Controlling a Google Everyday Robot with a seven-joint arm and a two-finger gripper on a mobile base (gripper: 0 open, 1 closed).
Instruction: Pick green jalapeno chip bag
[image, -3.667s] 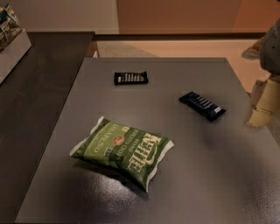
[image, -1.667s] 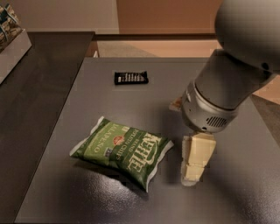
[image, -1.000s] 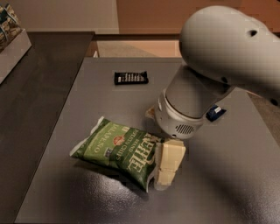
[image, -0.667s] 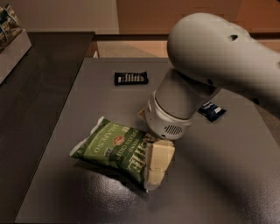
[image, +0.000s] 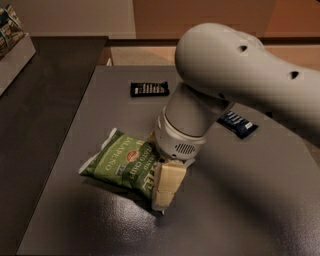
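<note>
The green jalapeno chip bag (image: 122, 160) lies flat on the grey table (image: 250, 210), left of centre, its white crimped ends pointing up-left and down-right. My gripper (image: 161, 176) hangs from the big white arm (image: 235, 75) and is down over the bag's right end, at table level. The arm's wrist hides the bag's right edge and part of the gripper.
A black snack bar (image: 149, 89) lies at the back of the table. A second dark bar (image: 238, 124) lies to the right, partly behind the arm. A dark counter (image: 40, 110) adjoins on the left, with a box (image: 12, 47) at its far corner.
The arm has swung in from the right edge and moved left across the table, bringing the gripper down onto the bag's right end. The bag has shifted slightly left and back; the bars have not moved.
</note>
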